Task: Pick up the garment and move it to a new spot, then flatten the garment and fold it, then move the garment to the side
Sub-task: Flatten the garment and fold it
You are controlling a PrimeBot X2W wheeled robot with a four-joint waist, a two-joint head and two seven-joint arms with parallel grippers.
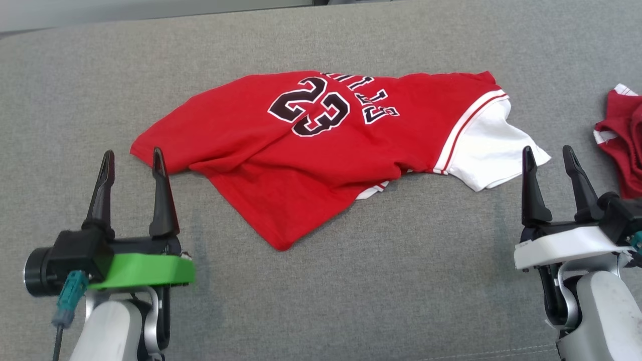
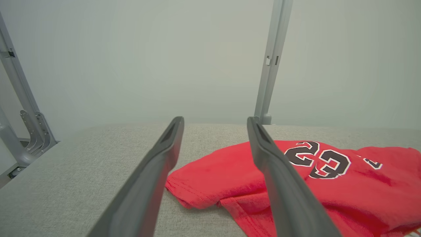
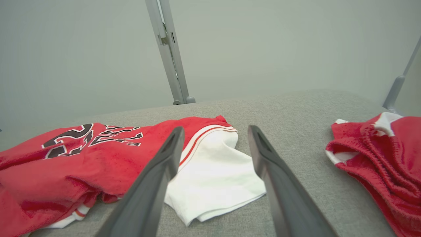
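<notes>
The garment (image 1: 281, 150) is a red jersey with a black "23" and a white sleeve, lying rumpled and partly folded over itself across the middle of the grey cushion. My left gripper (image 1: 131, 159) stands open just off its near-left corner, with nothing between the fingers. My right gripper (image 1: 549, 155) is open beside the white sleeve's tip, also empty. In the left wrist view the jersey (image 2: 329, 184) lies ahead and right of the gripper (image 2: 215, 122). In the right wrist view the white sleeve (image 3: 213, 174) sits between and beyond the gripper (image 3: 215, 131).
A second crumpled red and white garment (image 1: 624, 140) lies at the right edge of the grey cushion (image 1: 351, 281), close to my right gripper, and is seen as a red heap (image 3: 381, 158) in the right wrist view. Grey metal posts (image 2: 271, 62) rise behind the cushion.
</notes>
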